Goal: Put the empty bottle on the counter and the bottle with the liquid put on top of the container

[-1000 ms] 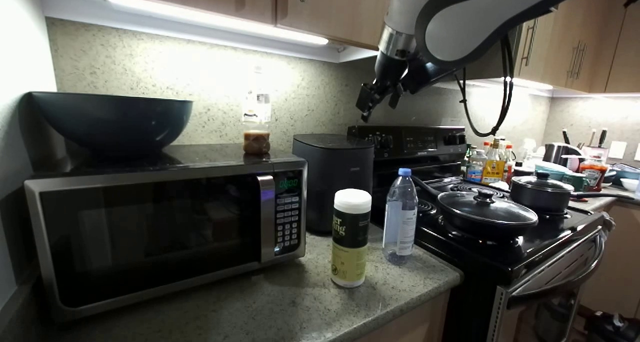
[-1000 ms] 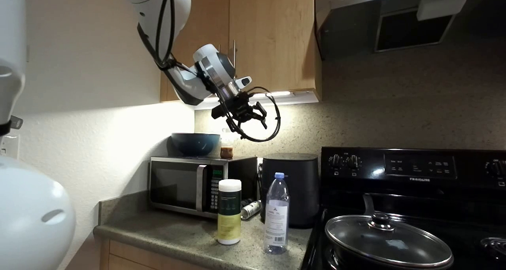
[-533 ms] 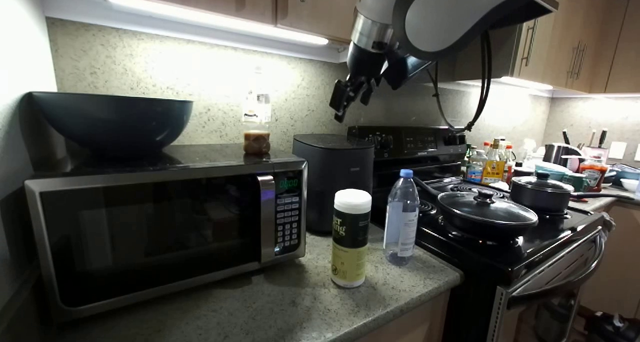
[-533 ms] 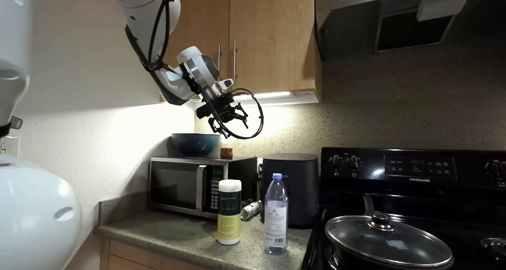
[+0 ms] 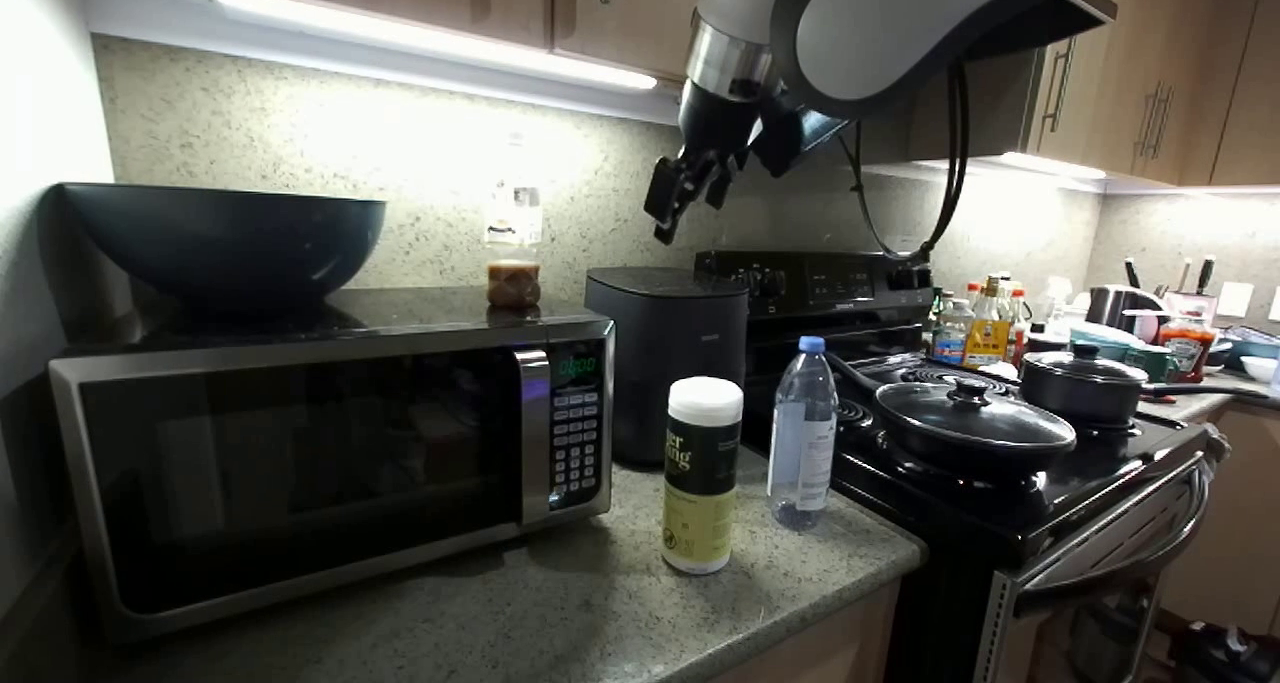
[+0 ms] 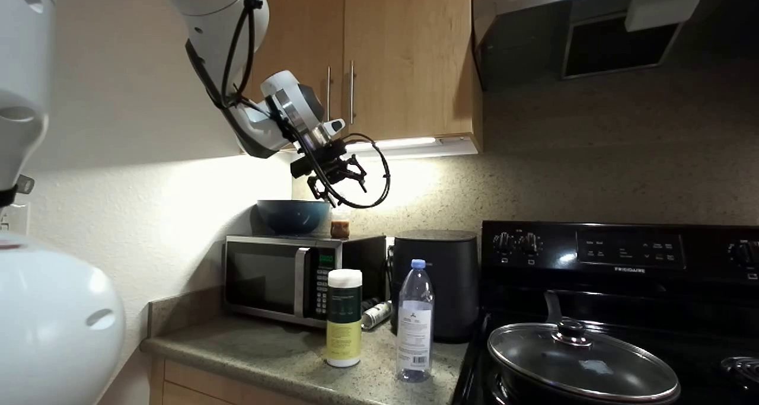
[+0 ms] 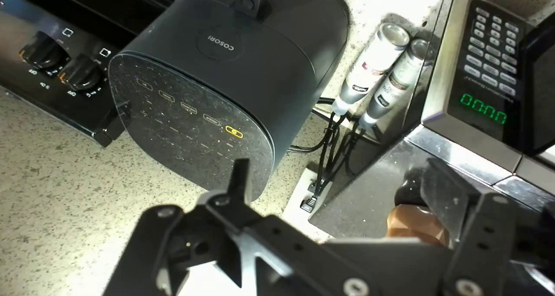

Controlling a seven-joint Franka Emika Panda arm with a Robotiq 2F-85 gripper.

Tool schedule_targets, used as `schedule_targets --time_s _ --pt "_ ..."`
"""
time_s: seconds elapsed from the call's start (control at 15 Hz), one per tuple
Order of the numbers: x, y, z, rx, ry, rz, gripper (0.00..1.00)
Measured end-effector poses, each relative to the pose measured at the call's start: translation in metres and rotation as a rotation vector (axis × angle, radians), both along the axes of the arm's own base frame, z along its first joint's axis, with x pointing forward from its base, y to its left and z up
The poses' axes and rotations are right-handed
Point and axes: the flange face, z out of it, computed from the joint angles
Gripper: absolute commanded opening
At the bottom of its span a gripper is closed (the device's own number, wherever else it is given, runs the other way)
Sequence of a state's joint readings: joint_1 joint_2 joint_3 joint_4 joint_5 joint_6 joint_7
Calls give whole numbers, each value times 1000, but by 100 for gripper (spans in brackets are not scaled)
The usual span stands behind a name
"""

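Note:
The empty bottle (image 5: 803,443), clear with a blue cap, stands upright on the counter (image 5: 480,603) near the stove; it also shows in an exterior view (image 6: 415,328). The container (image 5: 700,503), white-lidded with a dark and yellow label, stands beside it (image 6: 344,322). The bottle with the liquid (image 5: 513,281) stands upright on the microwave's top, right of the bowl. Its brown lower part shows in the wrist view (image 7: 414,222), partly behind a finger. My gripper (image 5: 690,217) is open and empty, in the air above the black appliance, right of that bottle; its fingers stand wide apart in the wrist view (image 7: 337,161).
The microwave (image 5: 320,463) carries a large dark bowl (image 5: 230,238). A black appliance (image 5: 665,363) stands between microwave and stove. Two cylinders (image 7: 368,66) and cables lie between them. Upper cabinets (image 6: 409,55) hang above. A lidded pan (image 5: 970,428) sits on the stove.
My gripper has moved left in both exterior views, toward the bottle with the liquid, slowing in the last half second. It stays open. The empty bottle's cap wobbles slightly.

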State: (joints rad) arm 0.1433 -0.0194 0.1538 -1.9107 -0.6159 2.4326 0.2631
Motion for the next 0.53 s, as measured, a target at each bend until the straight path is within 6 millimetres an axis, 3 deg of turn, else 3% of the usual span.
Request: schedule_targets --time_s 0.27,0.53 --pt "7 12 8 74 -86 68 100" --pt "32 36 17 161 -208 178 100"
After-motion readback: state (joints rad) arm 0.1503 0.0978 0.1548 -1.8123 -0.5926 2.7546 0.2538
